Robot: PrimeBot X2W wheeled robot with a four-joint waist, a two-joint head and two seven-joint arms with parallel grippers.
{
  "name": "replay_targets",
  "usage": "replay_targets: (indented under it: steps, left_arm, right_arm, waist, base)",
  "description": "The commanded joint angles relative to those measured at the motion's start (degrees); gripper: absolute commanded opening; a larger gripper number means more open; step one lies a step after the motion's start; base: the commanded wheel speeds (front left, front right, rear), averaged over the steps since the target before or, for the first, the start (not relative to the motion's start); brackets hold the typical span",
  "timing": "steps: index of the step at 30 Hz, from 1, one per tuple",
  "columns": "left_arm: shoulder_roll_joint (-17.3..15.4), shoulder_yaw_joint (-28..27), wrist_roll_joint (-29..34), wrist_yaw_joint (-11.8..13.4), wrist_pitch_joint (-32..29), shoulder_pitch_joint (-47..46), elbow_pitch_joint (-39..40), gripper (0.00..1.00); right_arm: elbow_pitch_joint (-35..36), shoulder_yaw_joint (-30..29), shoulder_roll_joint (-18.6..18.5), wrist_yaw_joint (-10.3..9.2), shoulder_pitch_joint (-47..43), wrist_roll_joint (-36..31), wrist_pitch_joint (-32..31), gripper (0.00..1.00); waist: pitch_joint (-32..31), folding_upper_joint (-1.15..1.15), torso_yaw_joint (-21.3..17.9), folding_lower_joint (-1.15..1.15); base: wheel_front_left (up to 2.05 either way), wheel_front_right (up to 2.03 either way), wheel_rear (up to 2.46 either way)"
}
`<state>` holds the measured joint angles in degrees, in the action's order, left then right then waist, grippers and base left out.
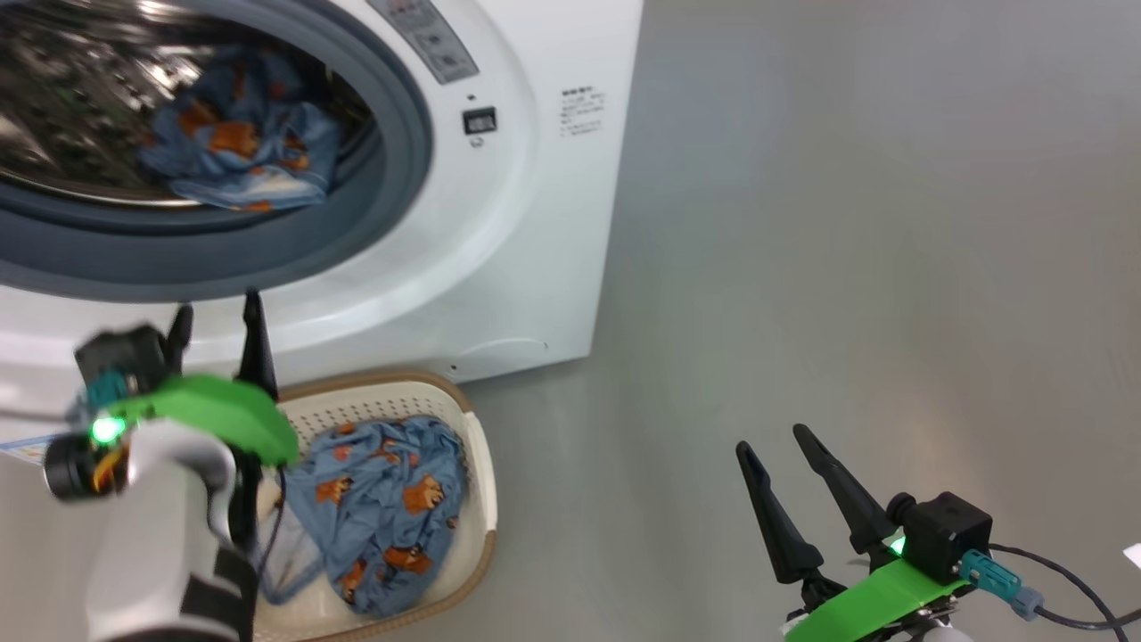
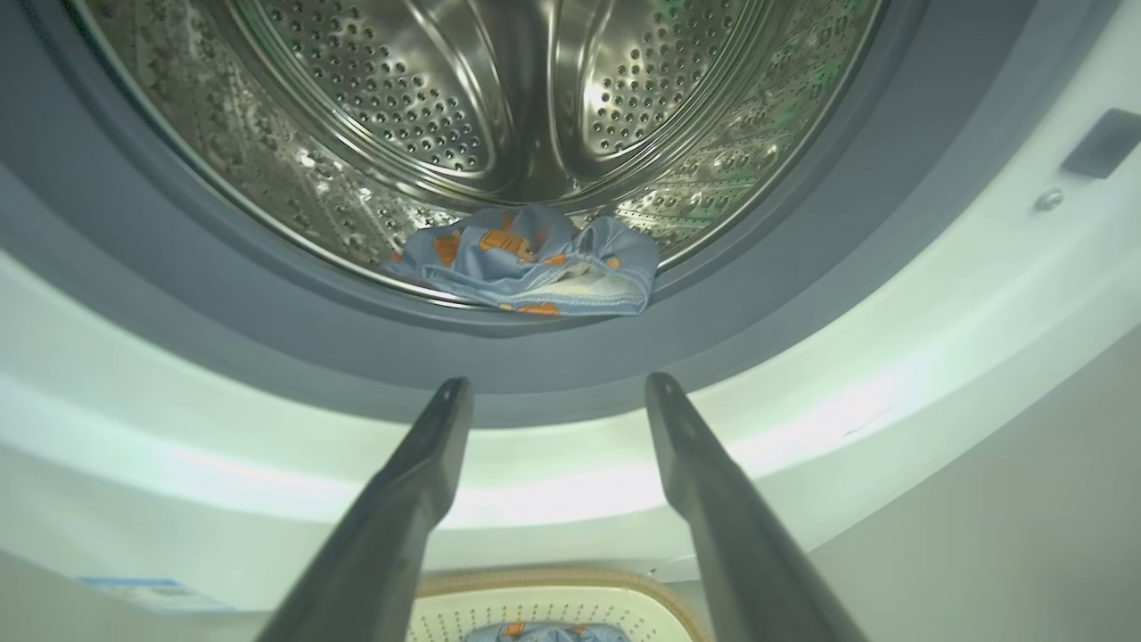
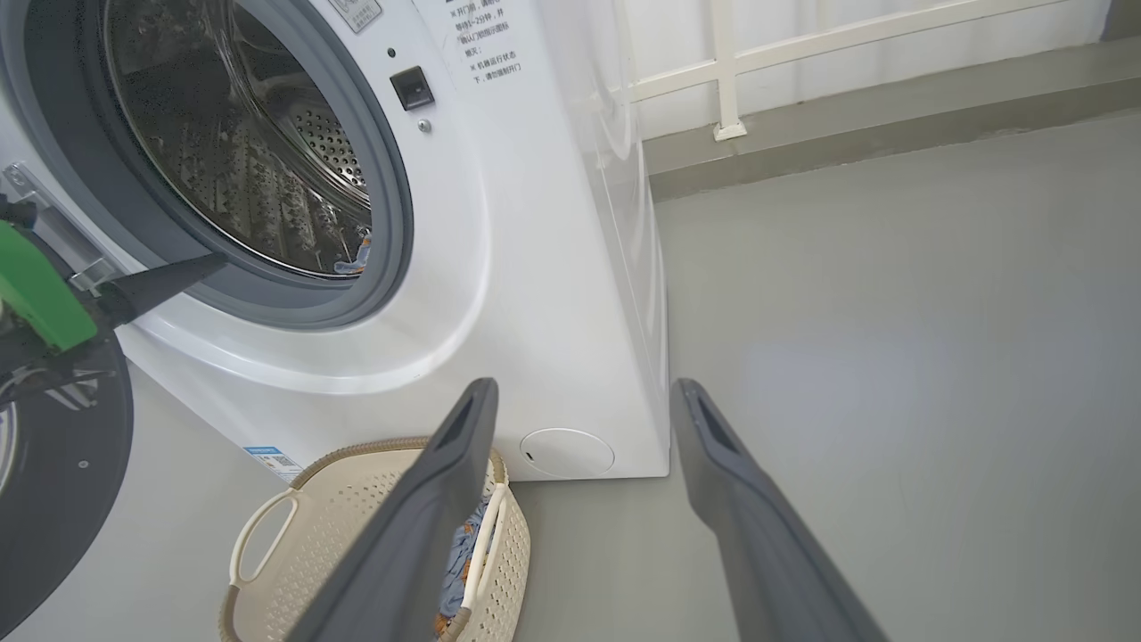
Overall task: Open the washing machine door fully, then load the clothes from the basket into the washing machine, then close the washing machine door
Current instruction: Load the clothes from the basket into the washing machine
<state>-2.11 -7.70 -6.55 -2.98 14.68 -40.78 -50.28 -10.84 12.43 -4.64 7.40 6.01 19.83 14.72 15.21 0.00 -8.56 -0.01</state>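
The left gripper (image 1: 217, 308) holds its dark fingers (image 2: 401, 499) apart and empty, short of the grey rubber gasket (image 1: 406, 152) of the big white washing machine (image 1: 535, 223); past their tips a bundle of light blue clothes (image 2: 530, 263) printed with orange-brown figures lies low in the perforated steel drum (image 2: 499, 89), and beneath them a second bundle (image 1: 383, 508) sits in the cream-white perforated plastic basket (image 1: 479, 473). The right gripper (image 1: 773, 440) — fingers spread, holding nothing — hangs over grey floor (image 1: 847, 267), the black-rimmed round washing machine door (image 3: 53, 499) swung open far to their left.
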Motion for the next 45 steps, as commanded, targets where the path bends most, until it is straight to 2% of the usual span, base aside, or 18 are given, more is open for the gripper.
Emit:
replay_targets:
  steps: [1, 11, 18, 31, 33, 45]
  left_arm:
    - [-1.31, -0.84, -1.07, -0.18, 0.32, 4.24, 3.74, 1.00]
    - [-0.79, 1.86, -6.63, 0.17, 0.32, 20.23, 16.23, 1.00]
    - [-0.77, 6.17, -9.69, 3.55, 0.32, 32.28, 26.98, 1.00]
    - [-0.77, 8.61, -10.92, 9.97, 0.32, 50.34, 45.19, 1.00]
    - [-0.77, 8.69, -11.33, 10.64, 0.32, 52.02, 46.76, 1.00]
    - [-0.77, 9.06, -11.36, 11.01, 0.32, 53.56, 48.38, 1.00]
  right_arm:
    - [1.17, 0.75, -0.05, 0.09, -1.04, 0.24, 0.28, 1.00]
    - [1.53, -1.71, -0.22, 0.09, -3.16, -0.32, 0.28, 1.00]
    - [1.71, -3.20, -1.22, 0.09, -5.03, -0.81, 0.28, 1.00]
    - [2.21, -5.27, -1.34, 0.09, -8.85, -1.09, 0.28, 1.00]
    - [2.37, -5.60, -1.29, 0.09, -9.07, -1.09, 0.28, 1.00]
    - [2.48, -6.04, -1.35, 0.09, -9.18, -1.28, 0.28, 1.00]
  waist:
    - [-3.72, 0.00, 2.93, 0.01]
    - [-7.61, 0.00, 5.67, 0.01]
    - [-11.30, 0.00, 6.95, 0.01]
    - [-16.12, 0.00, 8.59, 0.01]
    - [-16.34, 0.00, 8.73, 0.01]
    - [-16.56, 0.00, 8.80, 0.01]
  base:
    - [0.00, 0.00, 0.00]
    - [0.00, 0.00, 0.00]
    - [0.00, 0.00, 0.00]
    - [0.00, 0.00, 0.00]
    - [0.00, 0.00, 0.00]
    - [0.00, 0.00, 0.00]
